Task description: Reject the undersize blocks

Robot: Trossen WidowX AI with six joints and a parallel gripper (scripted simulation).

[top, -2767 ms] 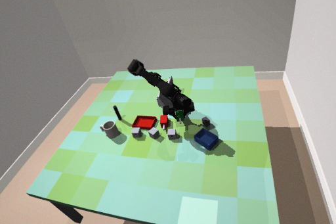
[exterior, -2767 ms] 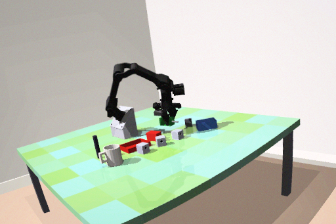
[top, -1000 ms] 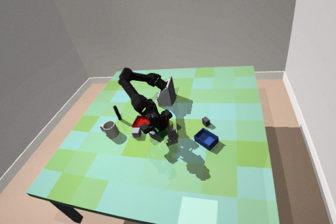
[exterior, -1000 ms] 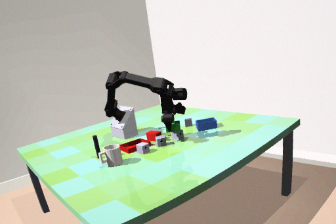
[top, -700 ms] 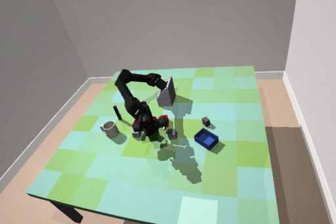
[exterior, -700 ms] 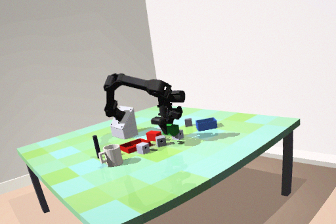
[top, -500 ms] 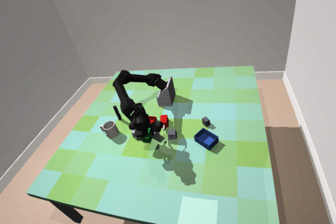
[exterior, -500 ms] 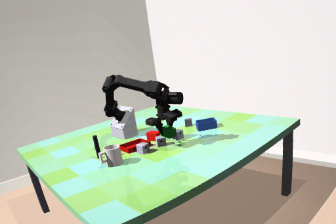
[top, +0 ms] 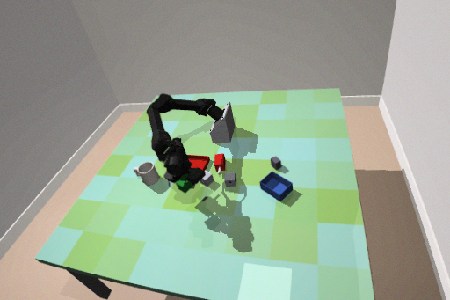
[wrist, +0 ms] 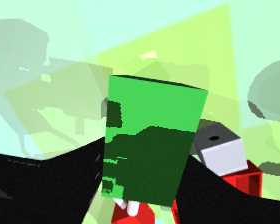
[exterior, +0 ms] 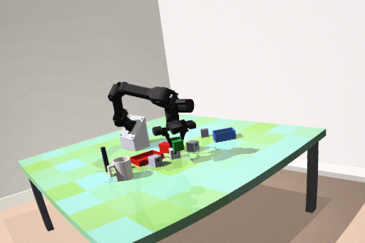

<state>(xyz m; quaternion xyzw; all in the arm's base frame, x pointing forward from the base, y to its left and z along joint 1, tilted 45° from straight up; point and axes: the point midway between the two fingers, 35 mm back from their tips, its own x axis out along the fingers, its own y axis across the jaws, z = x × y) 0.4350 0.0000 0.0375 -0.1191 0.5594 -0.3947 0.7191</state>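
Green GO gauge, boxy handle (top: 185,183) (exterior: 177,144) (wrist: 150,145), is clamped in the end effector (top: 184,179) (exterior: 177,142) (wrist: 143,141), over the block row.

Clock from gauge, exterior view:
- small steel-grey blocks: 8 (exterior: 155,161) (wrist: 224,156), 6 (top: 206,178) (exterior: 174,154), 3 (top: 230,179) (exterior: 192,146), 2 (top: 275,163) (exterior: 204,132)
- open red reject tray (top: 199,157) (exterior: 140,162) (wrist: 253,174): 8, no block visible in it
- red piece with pale pin (top: 220,161) (exterior: 164,147) (wrist: 136,217): 9

Looks like gauging stage. Sorting, gauge down, retreat left; can't tell which blocks are checked.

Count: 4 blocks, 1 gauge, 1 red tray, 1 red piece, 1 blue tray (top: 265,186) (exterior: 224,136), 1 pale mug (top: 149,176) (exterior: 123,169), 1 black rod (exterior: 104,159).
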